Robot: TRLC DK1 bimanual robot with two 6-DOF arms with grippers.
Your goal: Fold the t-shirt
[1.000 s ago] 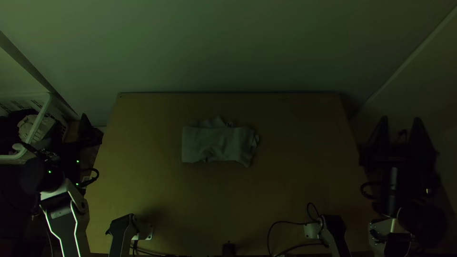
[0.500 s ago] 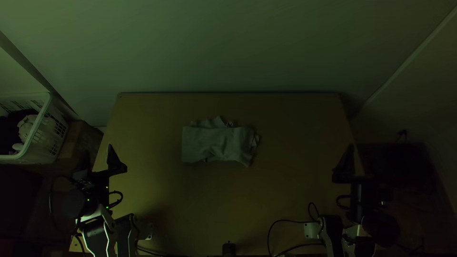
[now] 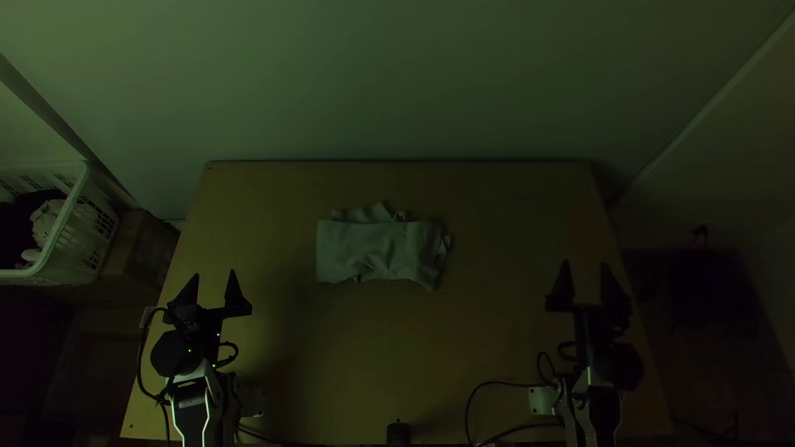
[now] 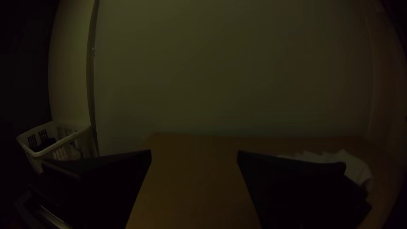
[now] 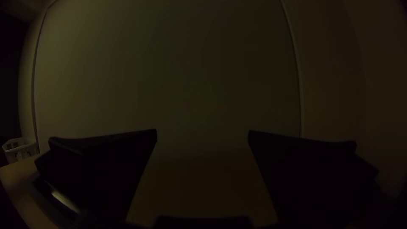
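The grey-green t-shirt (image 3: pixel 377 250) lies as a compact folded bundle at the table's middle, with uneven bits of cloth at its far edge and right end. My left gripper (image 3: pixel 214 285) stands open over the table's left part, apart from the cloth. Over the right part is my right gripper (image 3: pixel 587 277), open as well and holding nothing. In the left wrist view, my left gripper (image 4: pixel 194 154) has its fingers wide apart, and the pale shirt (image 4: pixel 356 167) is partly hidden behind one of them. In the right wrist view, my right gripper (image 5: pixel 202 133) shows a wide gap.
A white basket (image 3: pixel 62 266) with clothes inside stands beyond the table's left side, beside a brown box (image 3: pixel 137 257). Bare wood of the table (image 3: pixel 489 331) surrounds the shirt. Black cables (image 3: pixel 470 414) and a small dark object (image 3: pixel 398 433) are at the near edge.
Both arms have swung inward from outside the table's sides to over its left and right parts, both grippers pointing to the far side. The shirt has not moved.
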